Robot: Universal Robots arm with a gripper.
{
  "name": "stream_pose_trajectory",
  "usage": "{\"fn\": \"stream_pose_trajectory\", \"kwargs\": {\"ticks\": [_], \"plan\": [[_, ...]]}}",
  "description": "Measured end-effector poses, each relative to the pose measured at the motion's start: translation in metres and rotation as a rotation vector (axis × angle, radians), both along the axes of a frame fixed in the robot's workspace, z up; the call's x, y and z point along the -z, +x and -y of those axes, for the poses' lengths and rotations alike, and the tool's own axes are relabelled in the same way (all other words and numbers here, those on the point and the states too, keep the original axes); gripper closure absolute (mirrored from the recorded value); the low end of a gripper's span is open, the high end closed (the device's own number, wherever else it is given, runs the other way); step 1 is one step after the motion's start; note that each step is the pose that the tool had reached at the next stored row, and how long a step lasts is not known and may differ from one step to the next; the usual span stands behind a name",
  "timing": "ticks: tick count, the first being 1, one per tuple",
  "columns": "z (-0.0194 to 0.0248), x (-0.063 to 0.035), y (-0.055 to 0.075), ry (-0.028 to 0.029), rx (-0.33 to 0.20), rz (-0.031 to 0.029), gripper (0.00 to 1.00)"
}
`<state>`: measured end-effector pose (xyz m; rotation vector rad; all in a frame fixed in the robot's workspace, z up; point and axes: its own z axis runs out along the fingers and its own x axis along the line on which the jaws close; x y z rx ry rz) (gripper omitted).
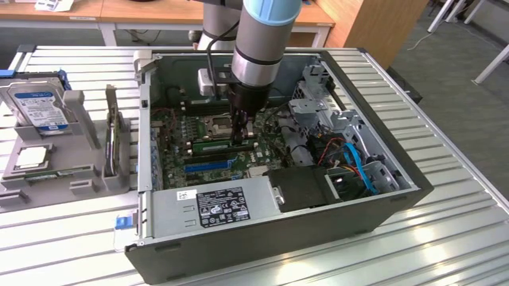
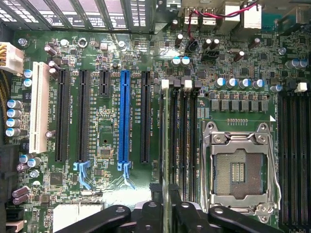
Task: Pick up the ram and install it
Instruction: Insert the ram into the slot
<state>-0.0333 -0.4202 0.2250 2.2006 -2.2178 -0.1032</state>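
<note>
- Pincer [image 2: 169, 213], partly cut off at frame edge, sits astride ram [image 2: 170, 145]; held or loose cannot be told.
- Ram stands edge-on in motherboard [image 2: 109, 121] slot beside processor socket [image 2: 238, 170], inside open computer case [image 1: 263, 250].

Open computer case [image 1: 318, 238] on slatted table [image 1: 445, 250]; hard drive [image 1: 36, 107] in grey holder [image 1: 83, 119]

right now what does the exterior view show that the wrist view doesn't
Exterior view: the arm, the case, the power supply, and the hard drive and processor on the rack beside the case.
Wrist view: capacitors and white clips at the slot ends.
Both: the gripper at the ram, which lies along a slot beside the empty socket, and the blue slot.
</note>
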Motion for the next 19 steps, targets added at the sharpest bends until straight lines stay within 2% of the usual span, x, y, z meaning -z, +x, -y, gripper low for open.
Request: {"fn": "stream_pose_trajectory", "kwargs": {"ticks": [11,19], "plan": [[0.0000,-0.0004,0.0000,-0.0002,0.000,-0.0002,0.82],[0.0000,-0.0067,0.0000,-0.0002,0.000,-0.0002,0.82]]}}
